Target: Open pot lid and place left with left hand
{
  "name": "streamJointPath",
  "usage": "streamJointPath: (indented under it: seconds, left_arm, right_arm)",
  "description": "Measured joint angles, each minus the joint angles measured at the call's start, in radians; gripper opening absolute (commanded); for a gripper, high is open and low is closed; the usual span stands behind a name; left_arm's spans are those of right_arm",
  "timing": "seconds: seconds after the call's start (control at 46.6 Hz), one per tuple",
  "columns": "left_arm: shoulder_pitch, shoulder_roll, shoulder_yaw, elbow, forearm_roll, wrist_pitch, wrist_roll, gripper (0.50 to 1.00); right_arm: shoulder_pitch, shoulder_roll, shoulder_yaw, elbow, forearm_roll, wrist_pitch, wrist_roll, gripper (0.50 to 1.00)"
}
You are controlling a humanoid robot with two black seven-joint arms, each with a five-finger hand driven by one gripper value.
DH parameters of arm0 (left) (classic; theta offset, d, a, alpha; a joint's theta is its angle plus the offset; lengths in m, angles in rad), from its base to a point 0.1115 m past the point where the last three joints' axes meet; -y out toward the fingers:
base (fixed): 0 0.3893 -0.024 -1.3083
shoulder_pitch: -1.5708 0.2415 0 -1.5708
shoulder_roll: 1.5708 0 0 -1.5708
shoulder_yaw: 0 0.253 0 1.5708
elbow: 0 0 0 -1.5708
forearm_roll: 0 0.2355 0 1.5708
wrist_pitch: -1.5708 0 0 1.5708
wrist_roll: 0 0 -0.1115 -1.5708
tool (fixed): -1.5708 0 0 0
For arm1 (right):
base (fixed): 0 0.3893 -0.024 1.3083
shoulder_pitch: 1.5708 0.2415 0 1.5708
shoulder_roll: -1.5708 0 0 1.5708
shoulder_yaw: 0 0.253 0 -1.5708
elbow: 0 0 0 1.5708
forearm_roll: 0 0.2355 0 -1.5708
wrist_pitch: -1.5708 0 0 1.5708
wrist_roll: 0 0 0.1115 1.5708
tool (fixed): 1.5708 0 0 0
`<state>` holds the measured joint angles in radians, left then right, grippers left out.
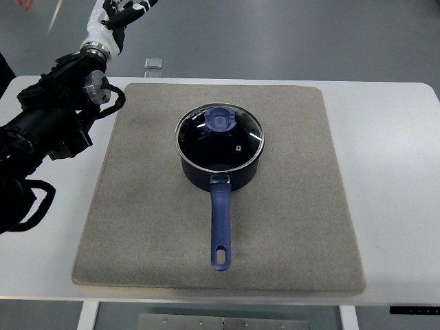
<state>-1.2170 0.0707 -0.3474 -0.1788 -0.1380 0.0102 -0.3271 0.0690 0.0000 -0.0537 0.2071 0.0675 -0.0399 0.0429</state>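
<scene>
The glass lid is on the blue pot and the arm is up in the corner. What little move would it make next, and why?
Probably the left hand should swing in and down toward the blue knob on the glass lid. The lid sits closed on the saucepan and the hand is far off at the upper left, holding nothing, so it must reach the knob first.

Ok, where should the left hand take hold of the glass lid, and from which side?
Grip the blue knob at the centre of the glass lid, coming straight down from above. The lid lies flat on the pot, so the knob is its only raised part. The left hand is up by the far left corner.
</scene>
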Motion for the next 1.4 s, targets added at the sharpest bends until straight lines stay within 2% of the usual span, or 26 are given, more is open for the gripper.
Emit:
streamJointPath:
  seconds: [0.258,0.794,1.03,1.395]
  left_arm:
    - [0.000,0.000,0.001,-0.001,0.000,0.000,-0.041,0.992]
    - [0.003,0.000,0.002,-0.001,0.003,-0.001,-0.041,0.992]
    - [-0.001,0.001,0.002,-0.002,0.003,0.002,-0.022,0.990]
    - [-0.013,0.014,0.022,-0.069,0.036,-0.040,-0.025,0.981]
  right_arm:
    - [0.000,0.000,0.000,0.000,0.000,0.000,0.000,0.915]
    - [0.000,0.000,0.000,0.000,0.000,0.000,0.000,0.915]
    - [0.000,0.000,0.000,0.000,0.000,0.000,0.000,0.915]
    - [0.000,0.000,0.000,0.000,0.000,0.000,0.000,0.915]
